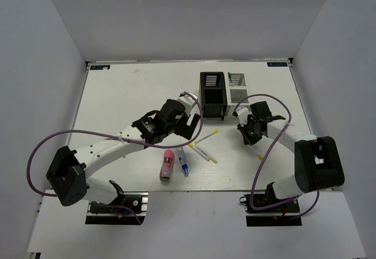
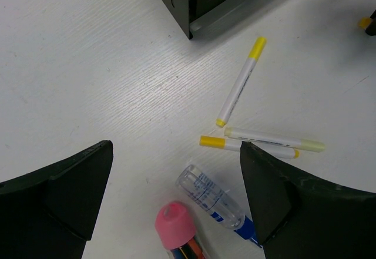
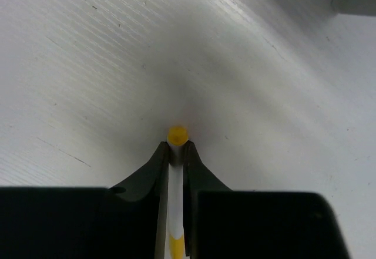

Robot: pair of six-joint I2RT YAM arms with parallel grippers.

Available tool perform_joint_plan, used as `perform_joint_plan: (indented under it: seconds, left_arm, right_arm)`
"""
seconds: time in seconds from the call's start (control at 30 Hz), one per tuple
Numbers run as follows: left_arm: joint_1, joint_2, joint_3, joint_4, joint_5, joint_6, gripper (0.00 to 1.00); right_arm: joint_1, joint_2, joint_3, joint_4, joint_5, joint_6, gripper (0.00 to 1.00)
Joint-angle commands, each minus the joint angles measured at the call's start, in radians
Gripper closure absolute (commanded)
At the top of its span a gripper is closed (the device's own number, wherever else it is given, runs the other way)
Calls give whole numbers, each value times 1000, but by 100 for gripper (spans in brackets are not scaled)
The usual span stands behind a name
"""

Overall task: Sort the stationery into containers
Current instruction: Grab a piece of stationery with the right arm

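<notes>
My left gripper (image 1: 189, 124) is open and empty above the table, in front of the black container (image 1: 212, 94); the white container (image 1: 238, 88) stands right of it. In the left wrist view its fingers (image 2: 70, 194) straddle the table above a stubby pink tube (image 2: 175, 226) and a clear blue-tipped tube (image 2: 211, 197). Three yellow-ended pens (image 2: 241, 81) (image 2: 273, 138) (image 2: 212, 142) lie just beyond. My right gripper (image 1: 248, 131) is shut on a yellow-ended pen (image 3: 177, 134), held low over the table in front of the white container.
The pink tube (image 1: 168, 165) and the blue-tipped tube (image 1: 183, 162) lie near the table's front edge, with loose pens (image 1: 205, 137) between the arms. Purple cables loop over both arms. Grey walls enclose the table.
</notes>
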Motion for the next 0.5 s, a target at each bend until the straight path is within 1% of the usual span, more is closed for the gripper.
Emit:
perform_joint_plan:
  seconds: [0.0,0.07,0.13,0.17,0.2,0.23,0.27,0.3,0.33,0.37,0.4,0.43,0.47]
  left_arm:
    - [-4,-33,-10,17,36,9,1]
    - [-4,-23,-10,17,47,9,1]
    - [-4,-13,-10,17,58,9,1]
    - [-4,0,-10,17,58,9,1]
    - [-4,0,-10,17,58,9,1]
    - [-4,12,-10,17,58,9,1]
    - [-4,21,-10,17,58,9,1]
    - [-4,21,-10,17,58,9,1]
    - [-4,21,-10,17,58,9,1]
    - [-4,21,-10,17,58,9,1]
    - [-4,30,-10,17,58,9,1]
    - [-4,30,-10,17,58,9,1]
    - [-4,30,-10,17,58,9,1]
  right_arm:
    - [3,52,-26,-86,-28,-27,91]
    - [2,48,-22,-109,-71,-50,97]
    - [6,3,16,-149,-143,-98,98]
    - [8,-30,27,-184,-162,-113,100]
    - [6,-47,41,-226,-214,-130,100]
    - [6,-67,76,-266,-235,-174,100]
    - [9,-122,121,-286,-302,-190,100]
    - [9,-139,144,-350,-329,-222,100]
    - [9,-150,202,-370,-353,-236,100]
    - [8,-180,233,-387,-414,-241,100]
    - [9,-190,333,-404,-438,-250,100]
    - [8,-193,366,-448,-461,-254,100]
    - [9,-193,401,-456,-497,-259,100]
